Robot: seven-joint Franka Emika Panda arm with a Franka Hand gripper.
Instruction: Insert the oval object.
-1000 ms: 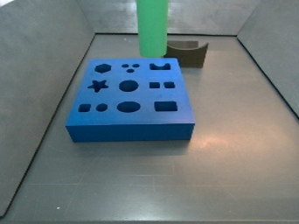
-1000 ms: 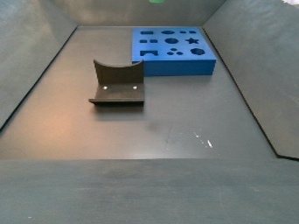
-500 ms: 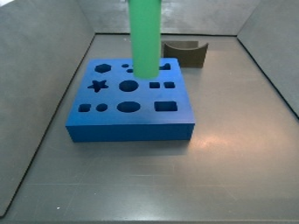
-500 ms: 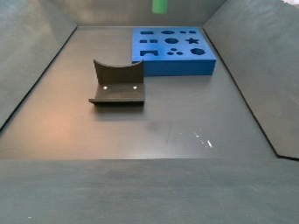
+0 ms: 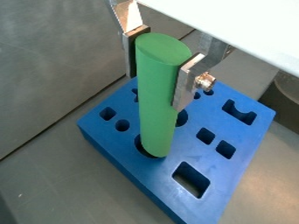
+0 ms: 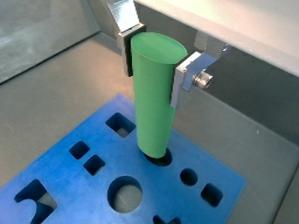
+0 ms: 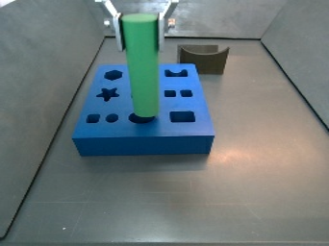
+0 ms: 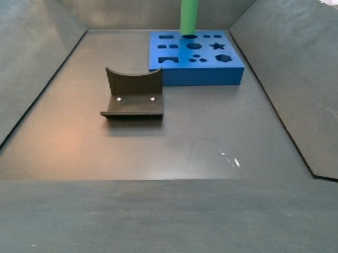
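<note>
Over the blue block (image 7: 141, 109), pincer (image 5: 162, 59) clamped on the oval object (image 7: 139, 67), now lowered to a front-row hole.

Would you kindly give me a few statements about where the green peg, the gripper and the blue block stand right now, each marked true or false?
1. The gripper is shut on the oval object. True.
2. The oval object lies flat on the blue block. False: it stands upright, its lower end at a hole in the block.
3. The dark grey curved piece rests on the floor, apart from the block. True.
4. The star-shaped hole is filled. False: it is open.
5. The gripper holds the dark grey curved piece. False: it holds the oval object.
</note>
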